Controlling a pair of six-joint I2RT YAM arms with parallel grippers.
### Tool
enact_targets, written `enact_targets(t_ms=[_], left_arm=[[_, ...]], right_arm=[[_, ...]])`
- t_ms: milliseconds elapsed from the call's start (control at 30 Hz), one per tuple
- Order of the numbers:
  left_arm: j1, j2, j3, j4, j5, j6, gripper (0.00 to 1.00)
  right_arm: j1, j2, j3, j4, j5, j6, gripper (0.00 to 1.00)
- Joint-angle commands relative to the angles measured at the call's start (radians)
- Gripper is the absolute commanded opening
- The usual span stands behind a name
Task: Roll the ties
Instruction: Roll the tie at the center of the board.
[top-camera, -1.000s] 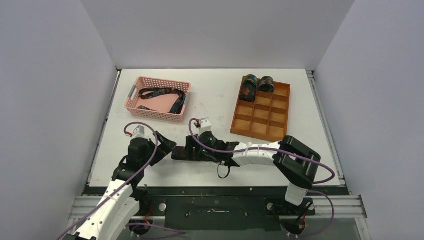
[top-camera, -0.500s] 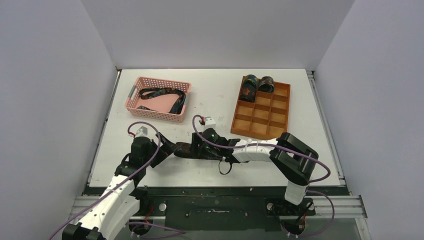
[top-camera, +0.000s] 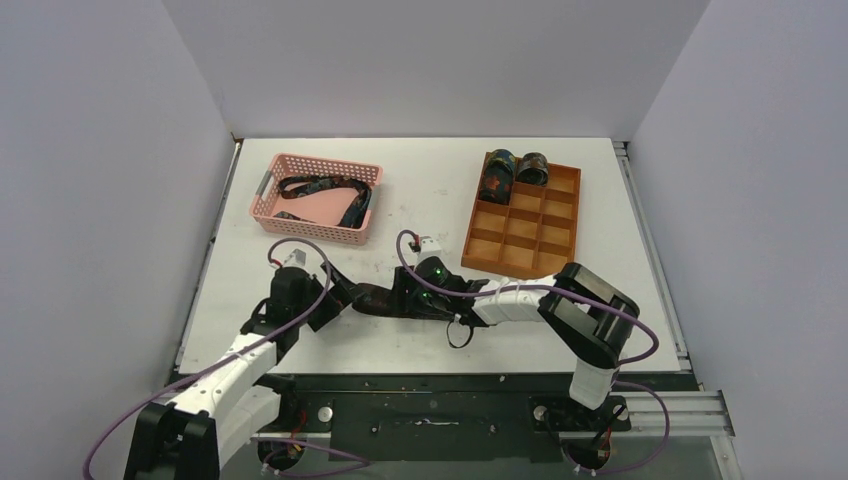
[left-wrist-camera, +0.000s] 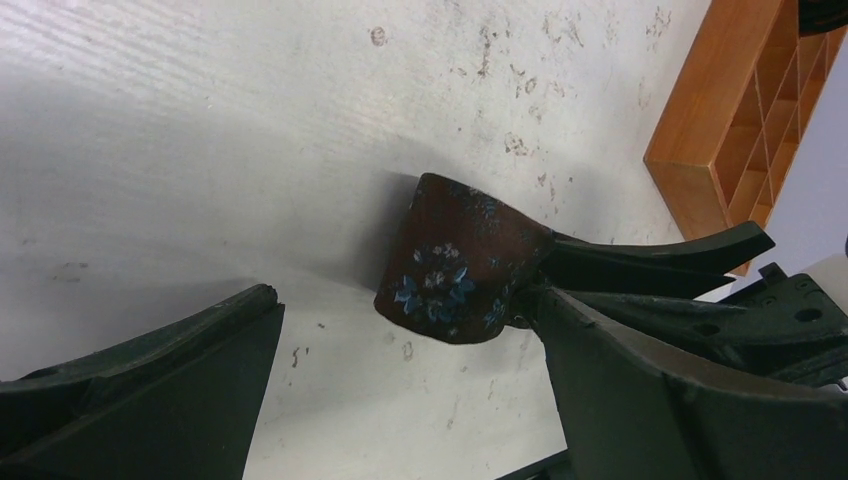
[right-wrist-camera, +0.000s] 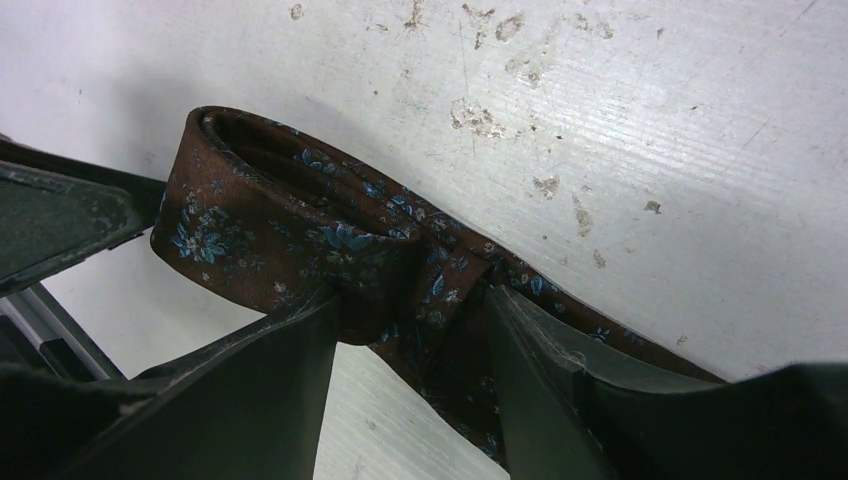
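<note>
A dark brown tie (top-camera: 373, 298) with small blue flowers lies on the white table between my two grippers. Its end is folded over into a loop (right-wrist-camera: 250, 200). My right gripper (right-wrist-camera: 410, 295) is part open around the bunched fabric just behind that loop, not yet pinching it. My left gripper (left-wrist-camera: 400, 300) stands wide open at the folded end (left-wrist-camera: 455, 265), its fingers either side and not touching. In the top view the left gripper (top-camera: 340, 297) and right gripper (top-camera: 402, 298) face each other across the tie.
A pink basket (top-camera: 300, 225) at the back left holds an unrolled tie (top-camera: 330, 188). A wooden compartment tray (top-camera: 540, 235) at the back right holds three rolled ties (top-camera: 497, 175) (top-camera: 532, 167) in its far cells. Its corner (left-wrist-camera: 700, 130) shows in the left wrist view.
Both grippers and the tie have shifted a little to the right. The right gripper's fingers have narrowed around the tie.
</note>
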Motion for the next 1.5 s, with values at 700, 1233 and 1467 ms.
enact_targets(t_ms=[700, 1233, 1467], left_arm=[[0.065, 0.363, -0.075, 0.636, 0.342, -0.075, 0.76], [0.046, 0.388, -0.084, 0.679, 0.353, -0.073, 0.32], [-0.004, 0.339, -0.067, 0.574, 0.281, -0.013, 0.0]], right_arm=[[-0.078, 0.062, -0.125, 0.146, -0.131, 0.025, 0.53], [-0.078, 0.063, -0.131, 0.161, -0.141, 0.029, 0.51], [-0.076, 0.027, -0.133, 0.134, -0.131, 0.041, 0.56]])
